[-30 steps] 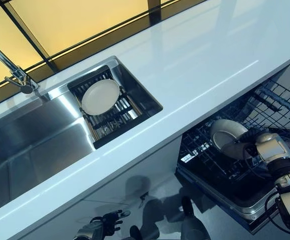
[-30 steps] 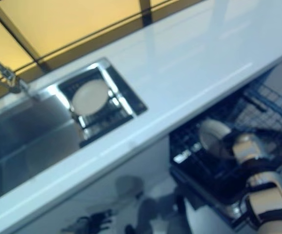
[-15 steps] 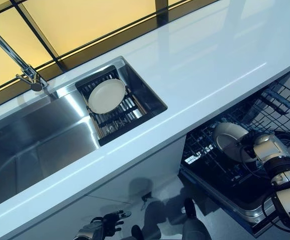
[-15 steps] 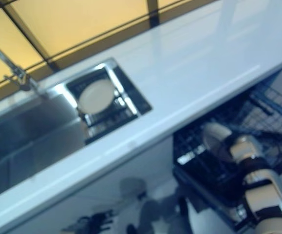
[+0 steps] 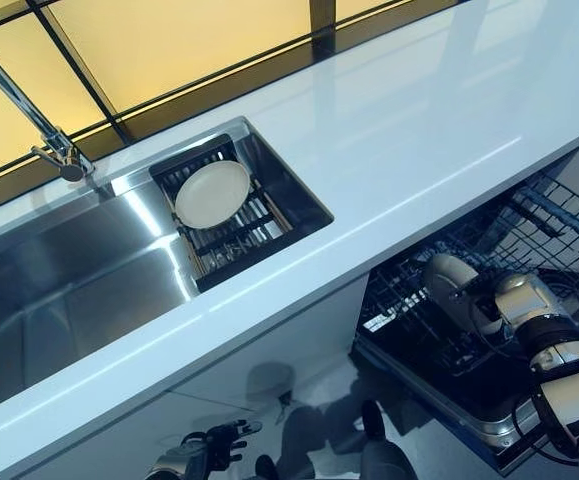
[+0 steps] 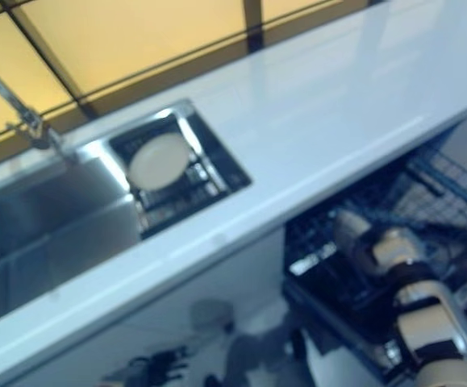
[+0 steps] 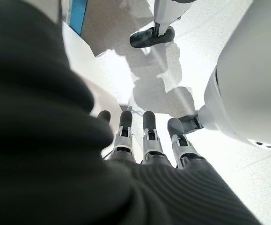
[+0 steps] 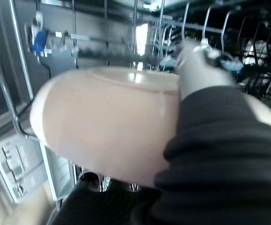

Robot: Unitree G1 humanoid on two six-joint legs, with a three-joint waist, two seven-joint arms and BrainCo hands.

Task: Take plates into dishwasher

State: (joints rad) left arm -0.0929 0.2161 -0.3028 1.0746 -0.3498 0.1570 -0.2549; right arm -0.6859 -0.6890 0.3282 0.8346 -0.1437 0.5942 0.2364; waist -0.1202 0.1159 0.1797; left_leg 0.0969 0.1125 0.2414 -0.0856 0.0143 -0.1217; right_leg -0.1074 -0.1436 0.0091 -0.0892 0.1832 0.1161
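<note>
- The right hand (image 5: 497,300) has come a touch lower and nearer the front of the dishwasher rack (image 5: 559,215) than it was a second ago. It keeps its hold on the cream plate (image 5: 451,285), with its thumb over the face and its fingers behind the rim.
- The plate has tipped more upright among the wires, which I'd say means it is being lined up for a slot. It is not yet let go.
- In the right wrist view the plate (image 8: 107,117) fills the frame, with rack wires just behind it. I cannot tell whether its edge touches them.
- The left hand (image 5: 209,448) hangs low by the floor, fingers straight and relaxed, holding nothing.
- Up in the sink (image 5: 59,290), a dark draining basket (image 5: 269,215) holds a second cream plate (image 5: 212,193), lying flat on its slats. It has not moved.
- The rack shows no other dishes that I can make out around the held plate.
- To my eye, one plate is nearly stowed and one is left to fetch.
</note>
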